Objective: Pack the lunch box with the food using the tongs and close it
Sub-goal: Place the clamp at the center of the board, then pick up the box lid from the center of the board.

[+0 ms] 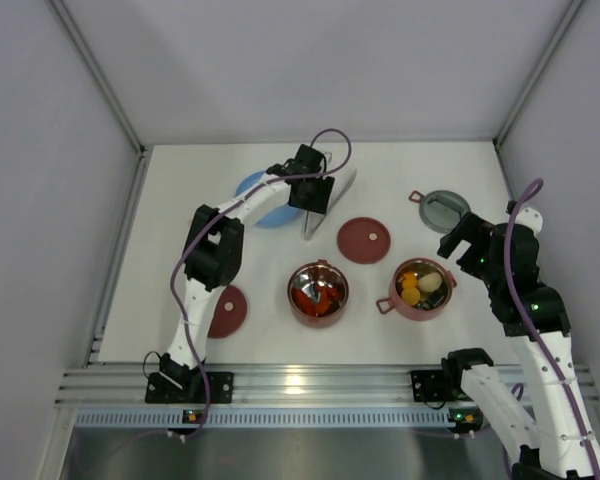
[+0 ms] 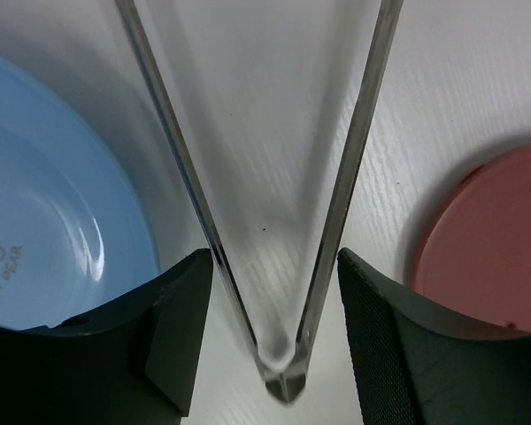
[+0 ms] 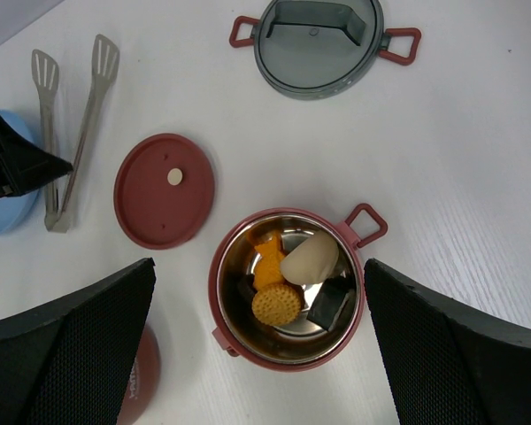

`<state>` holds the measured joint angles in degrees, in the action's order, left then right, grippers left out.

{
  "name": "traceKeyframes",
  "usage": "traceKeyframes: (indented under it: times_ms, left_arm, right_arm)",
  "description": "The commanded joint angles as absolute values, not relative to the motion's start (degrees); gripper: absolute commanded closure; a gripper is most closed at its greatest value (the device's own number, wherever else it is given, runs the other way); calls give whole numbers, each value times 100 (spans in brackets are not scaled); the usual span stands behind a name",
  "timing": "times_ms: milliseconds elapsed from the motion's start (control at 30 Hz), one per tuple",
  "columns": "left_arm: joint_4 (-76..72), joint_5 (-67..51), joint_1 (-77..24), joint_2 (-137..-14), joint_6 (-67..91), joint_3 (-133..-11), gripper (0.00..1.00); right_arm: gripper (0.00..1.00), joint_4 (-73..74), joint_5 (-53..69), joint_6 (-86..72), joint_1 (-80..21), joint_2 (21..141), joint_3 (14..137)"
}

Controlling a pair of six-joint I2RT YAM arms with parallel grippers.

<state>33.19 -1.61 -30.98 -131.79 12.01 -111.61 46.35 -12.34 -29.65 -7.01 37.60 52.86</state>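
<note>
White table seen from above, with two robot arms based at the bottom edge. The tongs lie flat in the upper middle of the overhead view. They form a narrow silver V between a light-blue plate on their left and a maroon disc lid on their right. The left gripper sits low near their hinge end, one black finger on each side. Its jaws are parted, tips right beside the two metal arms — whether they press the tongs cannot be told. In the overhead view the left arm crosses the plate and its wrist hides the middle of the tongs. At lower left it also covers part of a second disc lid.

The lunch box is in pieces. The centre bowl, bottom middle, holds red food. The right bowl, uncovered, holds orange pieces, a black piece and one pale beige piece. The right gripper hovers above it — jaws spread wide, holding nothing. The grey top lid, red-handled, lies at the upper right, apart from both bowls.
</note>
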Motion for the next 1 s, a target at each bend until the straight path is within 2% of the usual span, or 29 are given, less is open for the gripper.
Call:
traceKeyframes:
  times_ms: [0,400,700,967]
  left_arm:
    - [2988,-123,-3234,-12999,941,-11426,36]
    - [2935,264,-3418,-12560,677,-11382,34]
    - [3059,35,-4086,-12261,597,-10952,41]
    - [3076,96,-4341,-12709,844,-10916,45]
  right_arm:
    - [0,4517,-1230,-2953,-642,3709,5317]
    - [1,4535,-1283,-2944,-642,3709,5317]
    - [1,4491,-1301,-3032,-642,3718,5265]
    - [1,4517,-1309,-3050,-642,3639,5203]
